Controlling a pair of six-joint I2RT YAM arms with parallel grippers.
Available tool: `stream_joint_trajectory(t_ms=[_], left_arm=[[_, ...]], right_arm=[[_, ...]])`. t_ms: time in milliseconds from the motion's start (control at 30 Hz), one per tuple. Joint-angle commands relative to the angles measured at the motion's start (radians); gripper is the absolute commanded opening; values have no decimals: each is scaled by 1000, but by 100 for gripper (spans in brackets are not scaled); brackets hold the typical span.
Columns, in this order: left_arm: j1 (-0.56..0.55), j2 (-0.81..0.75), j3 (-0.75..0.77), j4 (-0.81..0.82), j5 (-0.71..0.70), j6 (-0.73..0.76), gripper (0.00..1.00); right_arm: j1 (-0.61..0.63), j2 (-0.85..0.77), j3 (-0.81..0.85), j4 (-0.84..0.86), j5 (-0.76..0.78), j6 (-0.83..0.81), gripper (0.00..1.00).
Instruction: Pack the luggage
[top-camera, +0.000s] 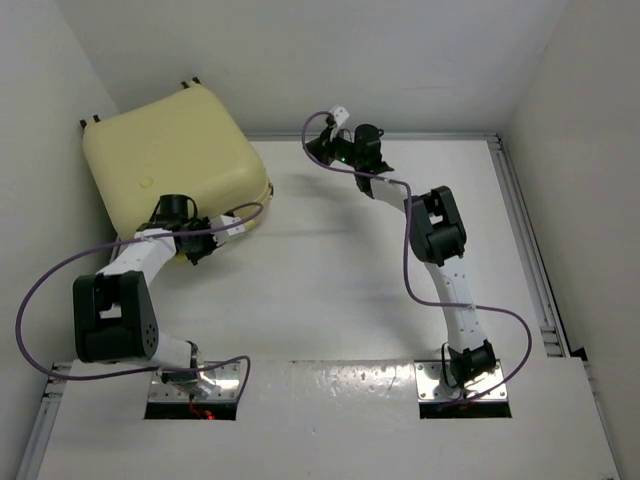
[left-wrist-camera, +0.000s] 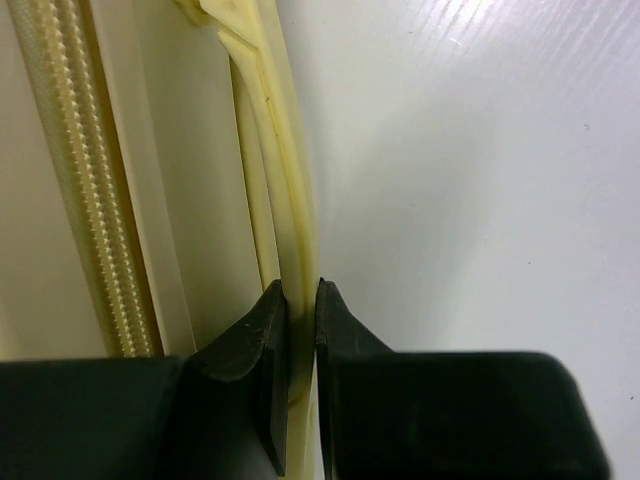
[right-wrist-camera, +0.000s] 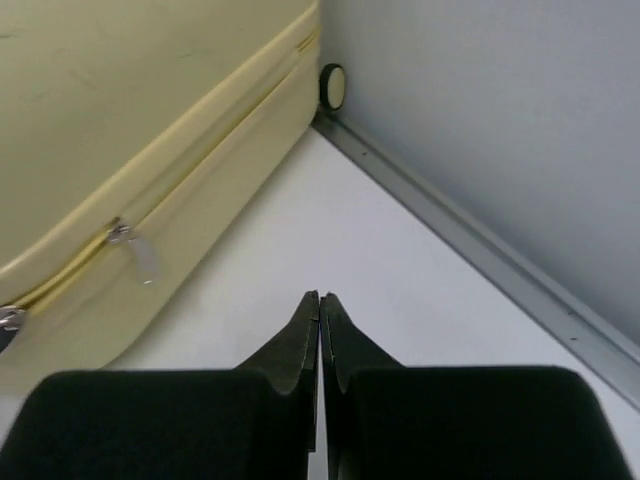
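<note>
**A:** Where's the luggage (top-camera: 170, 150)?

**B:** In the far left corner of the table (top-camera: 330, 290), lying flat with the lid down, by the left wall.

**A:** And the left gripper (left-wrist-camera: 300, 292)?

**B:** It's at the luggage's near right edge. It pinches a thin cream strip (left-wrist-camera: 285, 200) on the side, just beside the zip (left-wrist-camera: 85, 180). The fingers almost meet, with the strip between them.

**A:** So what's the step?

**B:** I'd judge it's taking hold to shift or open the luggage. I can't see anything packed. The pinch should sit deep on the strip, and the pull should run along it, not twist. Go slowly, since a strip that thin could slip from the tips.

**A:** The right gripper (right-wrist-camera: 320, 298)?

**B:** Pressed together and holding nothing, over bare table near the back wall, apart from the luggage. It faces a zip pull (right-wrist-camera: 135, 255) and a wheel (right-wrist-camera: 332, 87).

**A:** Its job?

**B:** Probably that pull. It would have to spread first, then approach the tab squarely while the left steadies the shell.
</note>
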Motion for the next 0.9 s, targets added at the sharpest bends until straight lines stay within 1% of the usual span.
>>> stream_joint_trajectory(t_ms=[0, 67, 100, 133, 167, 200, 233, 267, 300, 333, 367, 400, 500, 567, 600, 633, 667, 767, 800, 833, 867], left_arm=[[20, 97, 14, 38, -116, 27, 0], [20, 98, 26, 38, -126, 27, 0], [11, 107, 35, 38, -126, 27, 0], [11, 107, 36, 38, -136, 27, 0], [11, 107, 48, 38, -136, 27, 0], [11, 119, 48, 38, -136, 27, 0], [11, 119, 58, 29, -136, 27, 0], [0, 130, 59, 29, -136, 18, 0], [0, 130, 59, 29, -136, 18, 0], [0, 130, 59, 29, -136, 18, 0], [-11, 130, 59, 29, -136, 18, 0], [-11, 130, 59, 29, -136, 18, 0], [-20, 130, 59, 29, -136, 18, 0], [-40, 130, 59, -3, -125, 44, 0], [-40, 130, 59, -3, -125, 53, 0], [-52, 118, 39, -3, -125, 53, 0], [-52, 105, 30, -12, -125, 79, 0], [-63, 79, -4, -21, -134, 89, 0], [-63, 65, -20, -21, -134, 89, 0], [-72, 65, -29, -21, -134, 77, 0], [-72, 55, -29, -21, -134, 67, 0]], right_arm=[[4, 63, 109, -6, 7, 22, 0], [6, 79, 132, -29, -65, -35, 0], [7, 74, 117, -43, -128, -65, 17], [6, 37, 41, -34, -145, -136, 26], [-2, 23, 17, -33, -168, -157, 33], [-5, -12, -1, -36, -249, -208, 44], [-14, -17, -23, -52, -278, -208, 48], [-29, -21, -20, -110, -304, -198, 51], [-36, -21, -8, -134, -390, -135, 53], [-49, -3, 41, -175, -424, -83, 55], [-56, 6, 81, -193, -541, -37, 57], [-62, 25, 107, -195, -562, -9, 57], [-51, 20, 109, -203, -581, 20, 62], [-40, 16, 110, -239, -581, -6, 71], [-34, -1, 104, -241, -581, -6, 78], [-30, -7, 94, -230, -576, -16, 100], [-14, -23, 54, -232, -569, -44, 100], [21, -61, -3, -236, -544, -144, 100], [26, -70, -5, -264, -536, -205, 97], [41, -76, -24, -270, -486, -231, 91], [62, -93, -73, -188, -419, -257, 89]])
